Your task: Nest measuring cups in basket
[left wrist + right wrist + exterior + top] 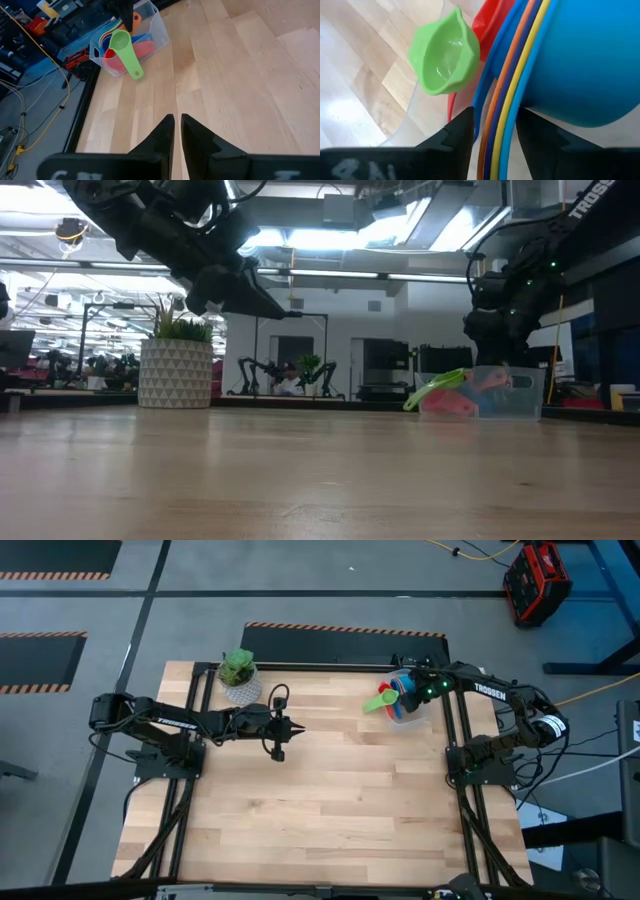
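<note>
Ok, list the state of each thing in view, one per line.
Left tool: shut, empty, raised over the table's middle.
Right tool: at the basket, closed on the stacked cups' handles.
Green cup: resting on the basket rim, handle sticking out.
Basket: upright, holding cups.
Plant: upright.

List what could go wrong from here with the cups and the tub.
1. The green measuring cup lies tilted on the stack with its handle hanging over the clear basket's rim; a nudge may tip it onto the table.
2. The right pincer grips the stacked handles of the nested cups; lifting could drag the light basket or pull the stack out.
3. The left pincer, shut mid-table, poses little risk.
</note>
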Robot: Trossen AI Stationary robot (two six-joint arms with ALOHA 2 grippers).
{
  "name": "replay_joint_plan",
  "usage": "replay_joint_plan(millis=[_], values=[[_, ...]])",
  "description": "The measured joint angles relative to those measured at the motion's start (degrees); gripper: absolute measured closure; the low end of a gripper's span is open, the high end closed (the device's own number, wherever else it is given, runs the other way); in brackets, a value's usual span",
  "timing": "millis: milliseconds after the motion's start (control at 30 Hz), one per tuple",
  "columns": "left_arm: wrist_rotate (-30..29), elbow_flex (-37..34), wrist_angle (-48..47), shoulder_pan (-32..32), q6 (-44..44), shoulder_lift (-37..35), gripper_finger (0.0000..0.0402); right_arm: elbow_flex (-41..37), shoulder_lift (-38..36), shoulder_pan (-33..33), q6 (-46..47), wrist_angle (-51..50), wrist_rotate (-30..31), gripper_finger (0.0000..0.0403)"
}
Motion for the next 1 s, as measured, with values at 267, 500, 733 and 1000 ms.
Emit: replay_joint_plan(millis=[267, 500, 733, 1000], values=[[0.0, 0.0, 0.0, 0.02, 0.0, 0.0, 0.0374, 0.0, 0.0, 0.0, 0.04, -0.02, 0.0, 0.0251], [0.0, 0.0, 0.0, 0.01, -0.01, 0.0, 0.0374, 0.0, 0.0, 0.0, 1.58, -0.06, -0.18, 0.0224], [0.0, -0.01, 0.0, 0.02, -0.02, 0.0, 0.0374, 0.0, 0.0, -0.02, 0.08, -0.2, -0.15, 0.0294], [0.0, -0.01, 0.0, 0.02, -0.01, 0.0, 0.0374, 0.07, -0.02, -0.02, -0.07, -0.02, -0.2, 0.0359]])
